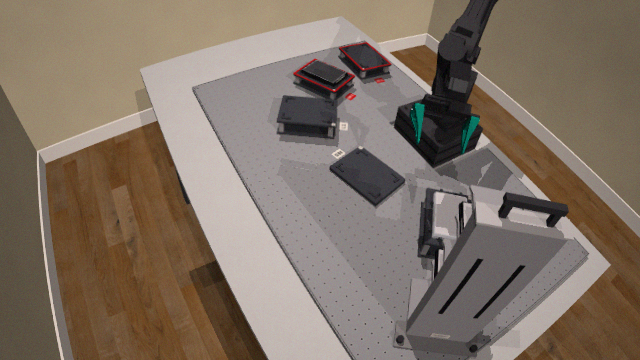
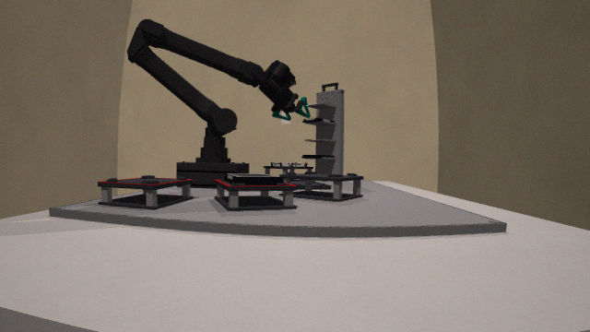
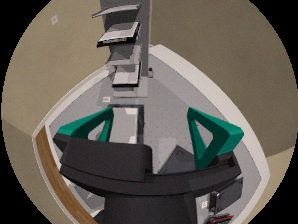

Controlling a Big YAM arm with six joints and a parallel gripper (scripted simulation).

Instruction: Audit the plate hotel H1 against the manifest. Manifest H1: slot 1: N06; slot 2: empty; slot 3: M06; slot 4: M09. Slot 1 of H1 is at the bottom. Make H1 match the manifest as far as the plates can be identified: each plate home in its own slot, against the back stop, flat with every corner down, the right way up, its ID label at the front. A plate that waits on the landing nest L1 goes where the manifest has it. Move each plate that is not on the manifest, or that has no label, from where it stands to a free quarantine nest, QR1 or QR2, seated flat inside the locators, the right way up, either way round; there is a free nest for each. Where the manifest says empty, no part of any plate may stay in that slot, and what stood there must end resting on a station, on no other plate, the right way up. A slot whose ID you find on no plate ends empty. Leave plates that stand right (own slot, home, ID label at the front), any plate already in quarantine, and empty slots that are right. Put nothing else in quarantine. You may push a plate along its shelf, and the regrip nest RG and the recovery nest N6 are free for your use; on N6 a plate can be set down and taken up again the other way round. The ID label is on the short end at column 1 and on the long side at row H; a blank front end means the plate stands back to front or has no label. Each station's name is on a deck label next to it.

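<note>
Top view, gripper: we see the gripper [image 1: 444, 128] spread wide and holding nothing, its green fingers [image 1: 417, 121] hanging over the arm's black base [image 1: 425, 150].
Top view, tower: the grey plate tower [image 1: 487, 280] stands at the near right of the deck (its handle on top), with pale plates showing at its open face.
Top view, nests: a dark plate [image 1: 326, 72] lies in one red-edged nest [image 1: 301, 78]; the second red-edged nest [image 1: 382, 65], beside it, holds no plate.
Top view, other stations: a raised black nest [image 1: 306, 115] and a flat black pad [image 1: 367, 175] sit mid-deck.
Exterior view, gripper: we see the gripper [image 2: 291, 112] just in front of the tower [image 2: 334, 134], level with its upper shelves, fingers apart.
Exterior view, shelves: four shelves jut from the tower; we cannot read any labels.
Wrist view, gripper: both green fingers stand wide, nothing between them.
Wrist view, tower: the tower [image 3: 127, 32] lies ahead, well apart, shelves facing us.
</note>
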